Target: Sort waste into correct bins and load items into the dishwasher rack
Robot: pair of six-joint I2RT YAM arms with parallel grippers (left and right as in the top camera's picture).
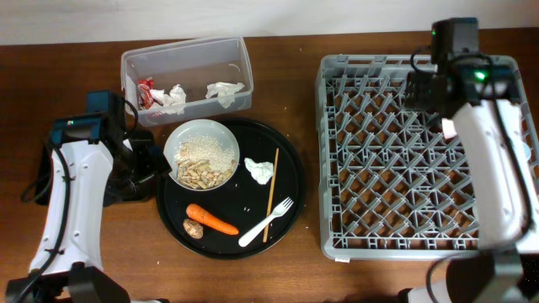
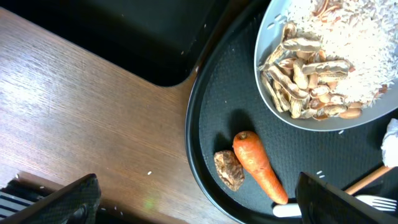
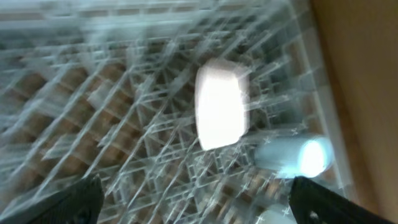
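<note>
The right gripper [image 3: 199,200] hangs over the rack [image 1: 322,168] near its 1 o'clock corner, jaws spread wide with nothing between them. The white cup [image 3: 221,102] sits apart from the jaws, down in the lattice, so I judge the placing step all but done and the retreat the part to get right. Best to rise straight up with the jaws kept wide until clear of the lattice. A sideways sweep could clip this cup or the blue cup [image 3: 292,155] just beside it at its 4 o'clock. The right wrist view is smeared, so it is worth checking that the cup is seated before moving off. In that view the white cup's long axis runs roughly 12 to 6, tipped a little toward 1; which end is the mouth cannot be told through the blur. The blue cup lies on its side, its long axis about 9 to 3, with a round end facing 3. Overhead, the arm partly hides both cups. The left gripper [image 2: 199,205] is likewise fully open and empty, hovering at the 9 o'clock edge of the round tray [image 1: 290,164], with the bowl [image 1: 189,132] and the carrot [image 2: 258,165] ahead of it. In the left wrist view the carrot's tip points toward 5.
</note>
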